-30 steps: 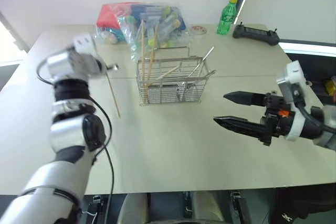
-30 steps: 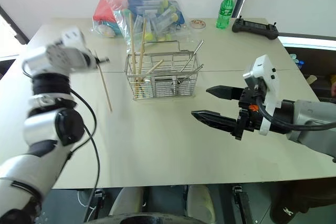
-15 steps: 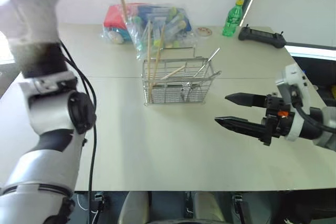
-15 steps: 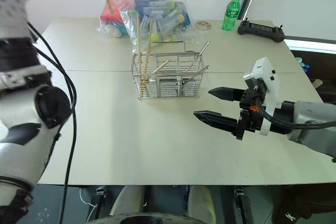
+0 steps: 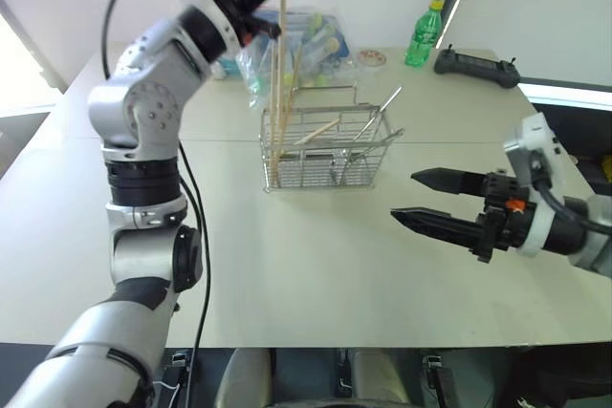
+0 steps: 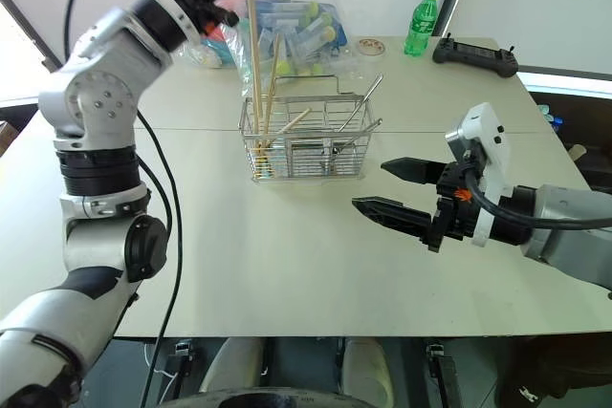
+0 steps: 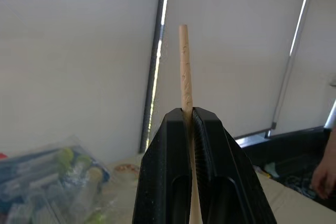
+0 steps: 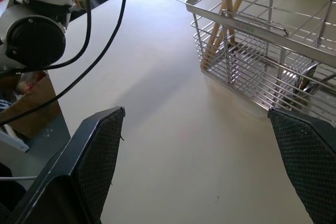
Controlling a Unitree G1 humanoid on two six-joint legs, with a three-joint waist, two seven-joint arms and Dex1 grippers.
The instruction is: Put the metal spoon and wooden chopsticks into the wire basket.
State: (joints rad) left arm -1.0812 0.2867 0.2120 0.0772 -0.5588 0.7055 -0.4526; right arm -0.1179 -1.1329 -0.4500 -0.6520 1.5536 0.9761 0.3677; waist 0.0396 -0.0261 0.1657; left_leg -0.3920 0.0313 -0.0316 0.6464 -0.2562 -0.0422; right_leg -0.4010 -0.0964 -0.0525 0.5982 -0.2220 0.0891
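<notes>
Bag of tubes, green bottle and a controller sit behind the wire basket. Left gripper, raised high, pinches one of the wooden chopsticks, hanging down into the basket. Metal spoon leans inside. Right gripper hovers wide apart, basket just ahead.

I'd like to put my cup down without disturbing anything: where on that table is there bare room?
The table is bare in front of the wire basket, up to the right gripper, and along its left side. Behind the basket it is crowded: a plastic bag, a green bottle, a controller.
</notes>
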